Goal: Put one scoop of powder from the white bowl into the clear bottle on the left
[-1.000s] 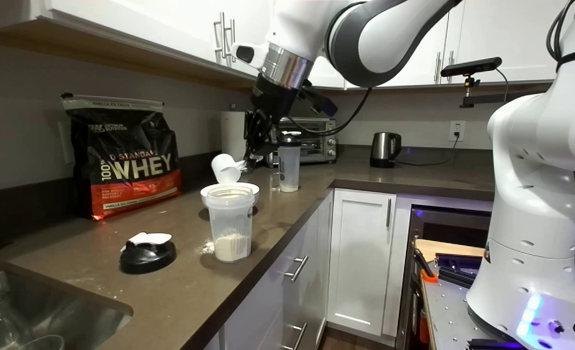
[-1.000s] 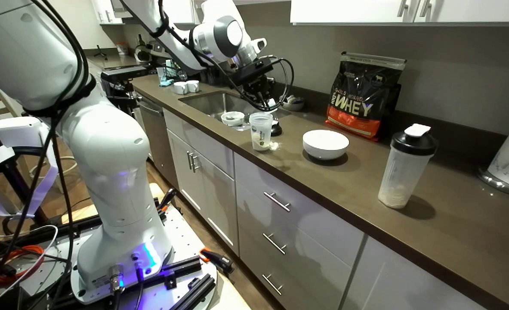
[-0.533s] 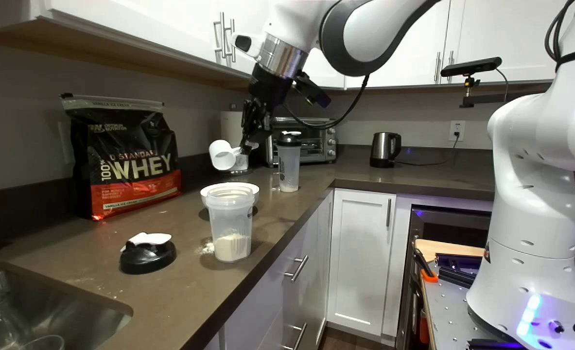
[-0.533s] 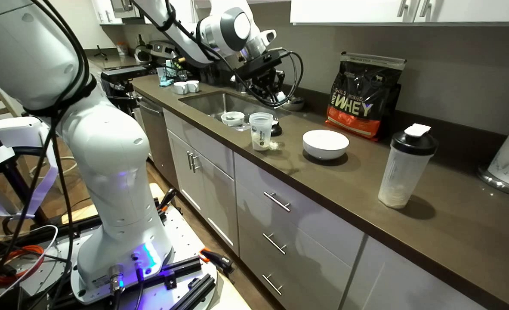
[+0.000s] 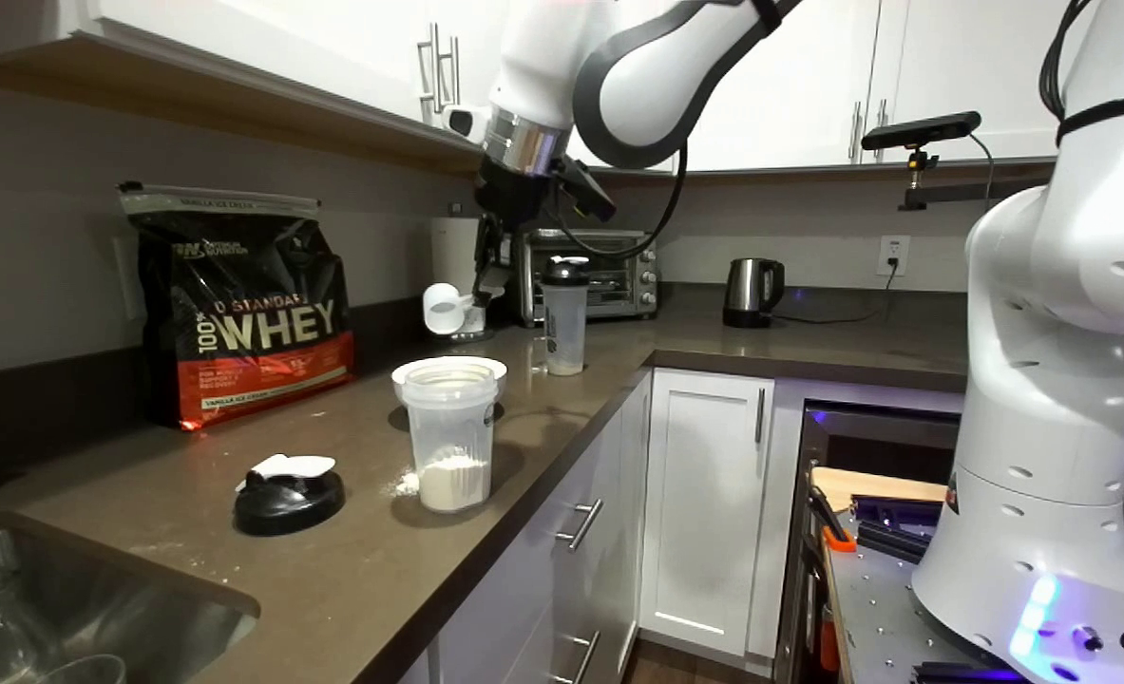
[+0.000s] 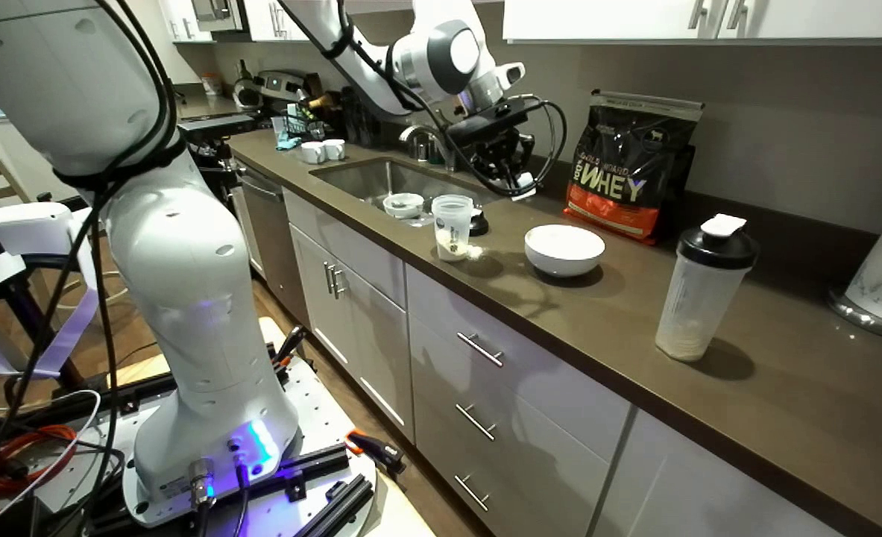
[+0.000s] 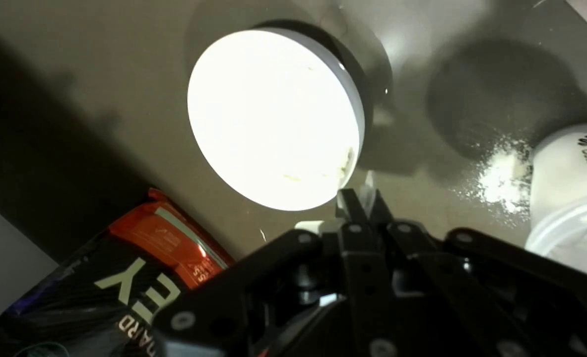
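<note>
Evidently for easy tipping, we hold the scoop (image 5: 442, 310) by its handle (image 5: 467, 302), our gripper (image 7: 362, 201) clamped on it above the counter (image 6: 806, 418) near the white bowl (image 6: 564, 258); the clear bottle (image 5: 449, 423), powder (image 5: 454, 483) inside, stands uncapped, presumably to receive more.

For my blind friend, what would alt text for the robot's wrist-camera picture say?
A black robot gripper pinches a small white plastic scoop, mostly hidden, near a round white bowl whose inside glares. At right, spilled pale powder dusts the brown counter beside a translucent plastic bottle; a black-and-red bag shows lower left.
</note>
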Tool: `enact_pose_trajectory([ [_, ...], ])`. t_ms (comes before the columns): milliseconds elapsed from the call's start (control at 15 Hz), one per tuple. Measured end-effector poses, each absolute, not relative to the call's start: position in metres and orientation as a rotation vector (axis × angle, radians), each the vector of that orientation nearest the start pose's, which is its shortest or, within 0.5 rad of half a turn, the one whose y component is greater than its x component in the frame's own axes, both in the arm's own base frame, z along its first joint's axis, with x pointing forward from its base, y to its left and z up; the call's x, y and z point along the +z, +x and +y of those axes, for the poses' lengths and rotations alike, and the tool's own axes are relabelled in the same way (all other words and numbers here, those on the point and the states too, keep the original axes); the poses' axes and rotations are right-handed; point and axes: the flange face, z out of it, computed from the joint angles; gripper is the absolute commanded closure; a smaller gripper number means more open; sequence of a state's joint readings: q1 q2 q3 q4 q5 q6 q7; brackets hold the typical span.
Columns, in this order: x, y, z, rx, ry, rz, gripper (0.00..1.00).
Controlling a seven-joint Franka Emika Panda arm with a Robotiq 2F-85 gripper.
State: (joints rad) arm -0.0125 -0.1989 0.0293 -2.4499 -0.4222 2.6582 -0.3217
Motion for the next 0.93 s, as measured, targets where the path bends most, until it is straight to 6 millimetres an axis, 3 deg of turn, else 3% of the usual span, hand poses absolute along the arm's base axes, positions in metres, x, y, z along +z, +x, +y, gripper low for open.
enact_pose_trajectory([
  [533, 0.378, 0.549, -0.019, -0.38, -3.308, -0.941, 0.99],
  [933, 0.362, 0.572, -0.042, -0.218, -3.363, -0.819, 0.99],
])
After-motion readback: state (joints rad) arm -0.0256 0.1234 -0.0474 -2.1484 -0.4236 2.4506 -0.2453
